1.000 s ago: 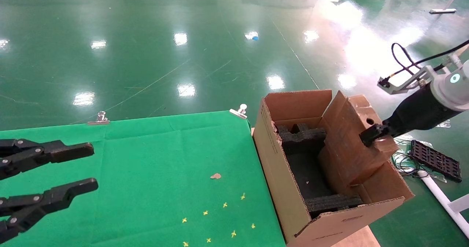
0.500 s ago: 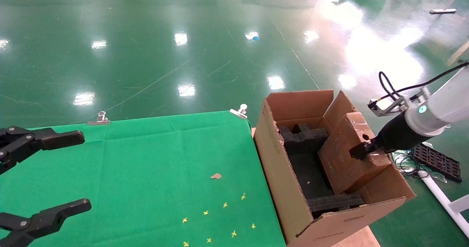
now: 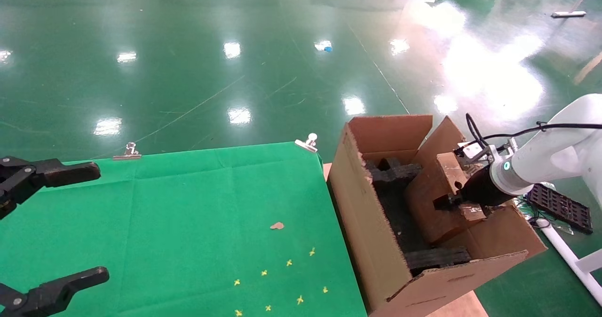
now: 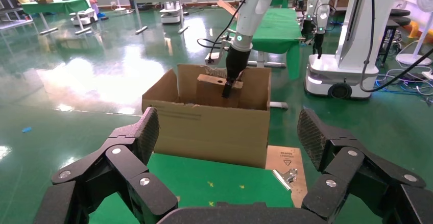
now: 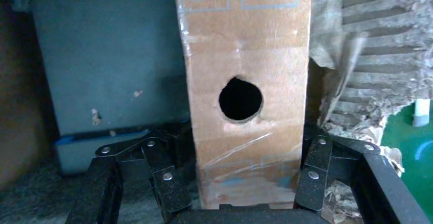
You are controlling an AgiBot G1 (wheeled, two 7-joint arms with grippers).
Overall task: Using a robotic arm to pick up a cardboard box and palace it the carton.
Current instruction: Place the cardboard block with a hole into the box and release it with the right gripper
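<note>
The white robotic arm (image 3: 550, 159) reaches in from the right. Its right gripper (image 3: 454, 203) is shut on the slim brown cardboard box (image 3: 432, 204), held tilted and partly down inside the large carton (image 3: 371, 241). The right wrist view shows the box's taped narrow edge (image 5: 245, 45) with its round hole (image 5: 240, 99) between the black fingers (image 5: 314, 170). The left wrist view shows the carton (image 4: 209, 127), the box (image 4: 212, 89) and the arm (image 4: 245, 30) from afar. My left gripper (image 3: 61, 223) is open and empty over the green cloth at the far left.
Black foam inserts (image 3: 395, 171) sit inside the carton, with a torn ragged flap (image 5: 357, 55) beside the box. The green-clothed table (image 3: 197, 223) has metal clips (image 3: 308, 143) at its far edge. A black tray (image 3: 559, 206) and cables lie on the floor at right.
The right arm has lowered the cardboard box deeper into the carton and moved it leftward. The left gripper's fingers have spread wider apart.
</note>
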